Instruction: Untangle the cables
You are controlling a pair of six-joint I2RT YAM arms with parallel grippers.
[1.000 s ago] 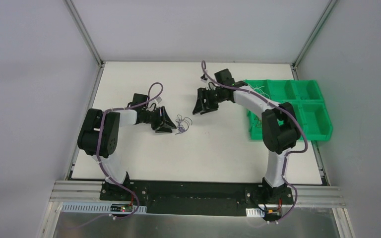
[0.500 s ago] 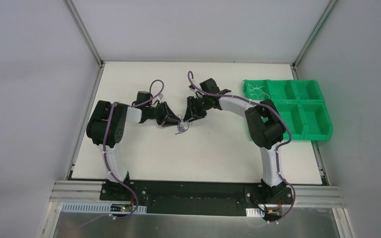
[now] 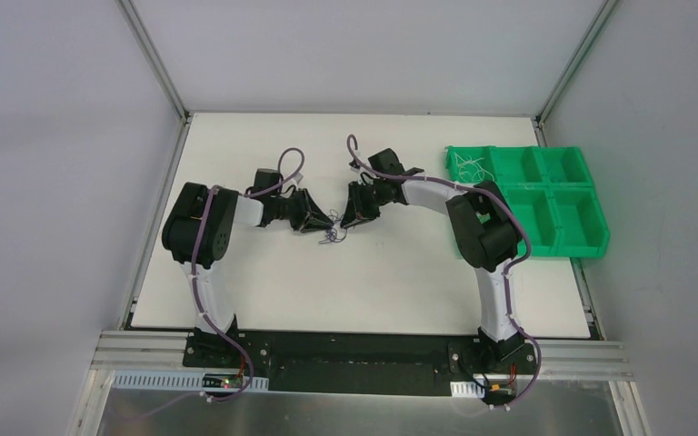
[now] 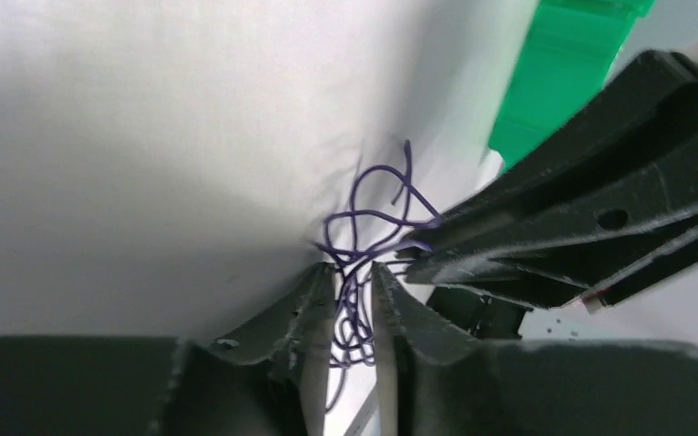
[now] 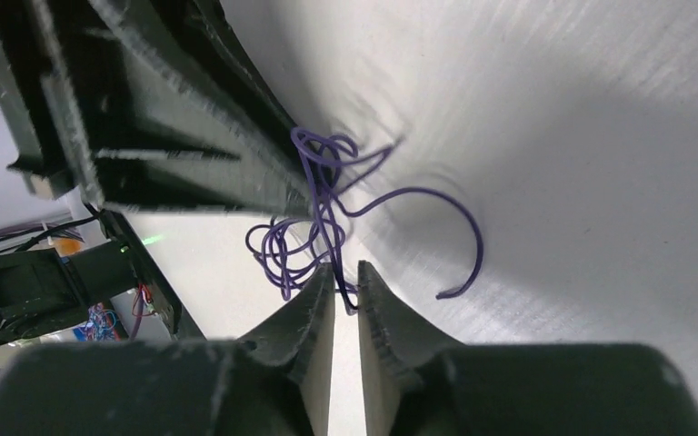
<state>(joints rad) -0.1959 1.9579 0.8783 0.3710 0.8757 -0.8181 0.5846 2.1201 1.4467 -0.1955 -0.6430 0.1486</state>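
The left gripper (image 4: pixel 353 271) has its two black fingers drawn almost together, leaving only a narrow slit. Strands of the cables (image 4: pixel 368 218) run down through that slit, which is wider than any one strand, so the fingers do not visibly pinch them. The right gripper (image 5: pixel 345 268) stands the same way: its fingers are close, with a thin gap between them. One purple strand passes into the gap and lies against the inner edge of one finger.

The cables are a small scribbly tangle of thin purple wire lying on the white table (image 3: pixel 400 282), near its middle. The two grippers point at each other from either side, their tips just short of meeting, and the tangle sits between and just below the tips. One loose end curls away from the knot across the table surface.

Well to the right of the tangle, a green compartment bin (image 3: pixel 563 195) stands at the table's right edge. A few thin white wires (image 3: pixel 471 168) lie in its far-left compartment.
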